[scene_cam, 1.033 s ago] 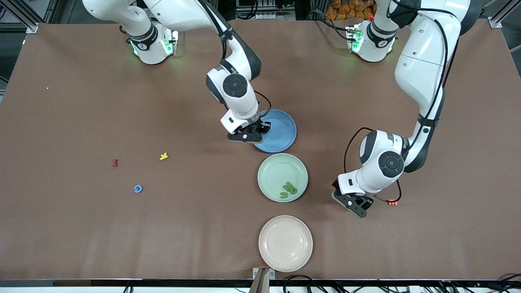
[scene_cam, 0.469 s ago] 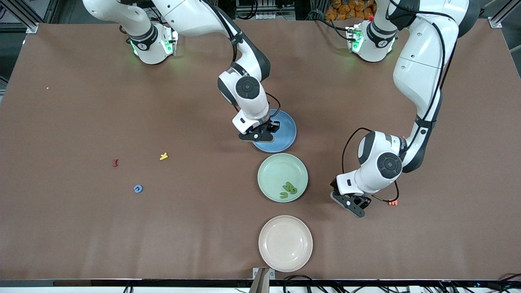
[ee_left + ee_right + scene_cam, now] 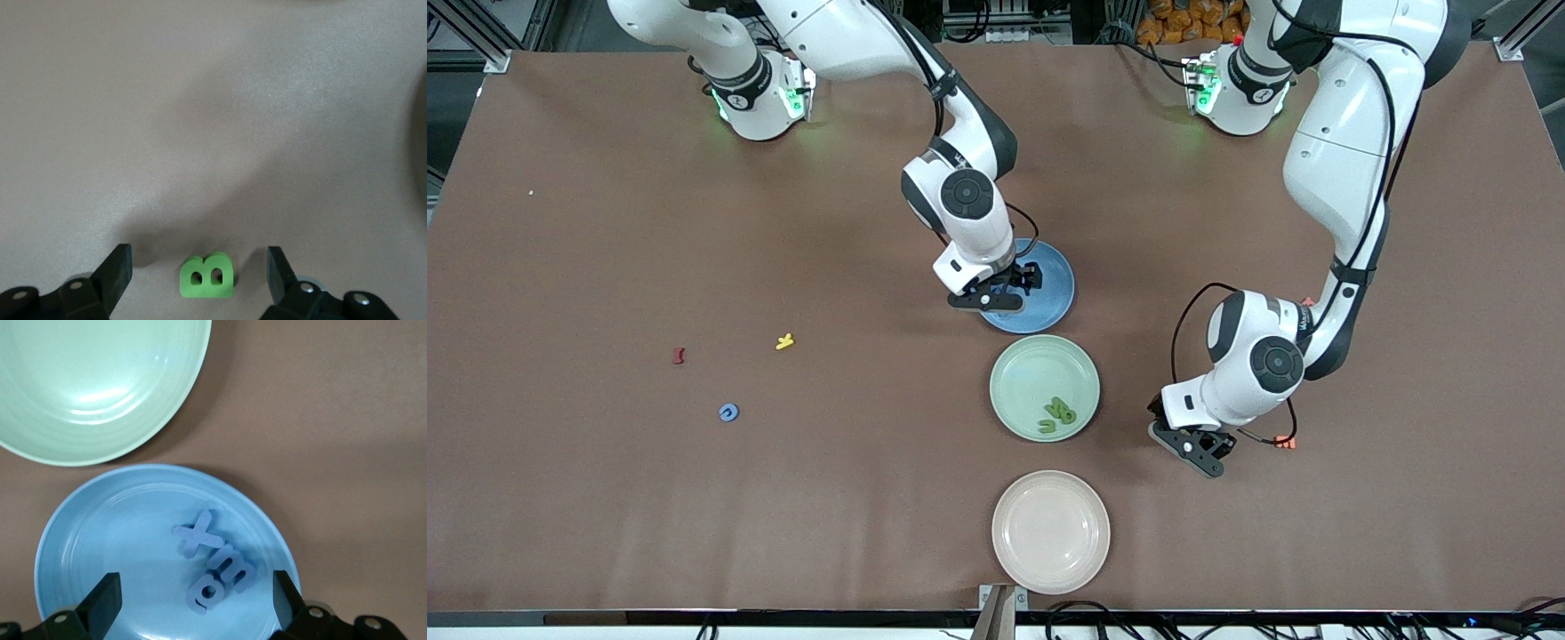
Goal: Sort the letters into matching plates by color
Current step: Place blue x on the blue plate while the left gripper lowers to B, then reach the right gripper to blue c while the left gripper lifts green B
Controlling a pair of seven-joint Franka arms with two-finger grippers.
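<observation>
Blue letters point(image 3: 217, 563) overlap, the lowest one unreadable.

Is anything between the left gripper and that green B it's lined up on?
Nothing visible. In the left wrist view the green B lies flat on bare table, between the open fingers of the left gripper, with no other letter or plate near it.

Even overhead light falls on my counter point(image 3: 605, 498), bright and soft. My arms throw faint, diffuse shadows. A pale sheen sits on the green plate point(image 3: 87, 393) and a weaker one on the blue plate point(image 3: 100, 540). My left wrist view looks washed out, with a dark smear at three o'clock.
</observation>
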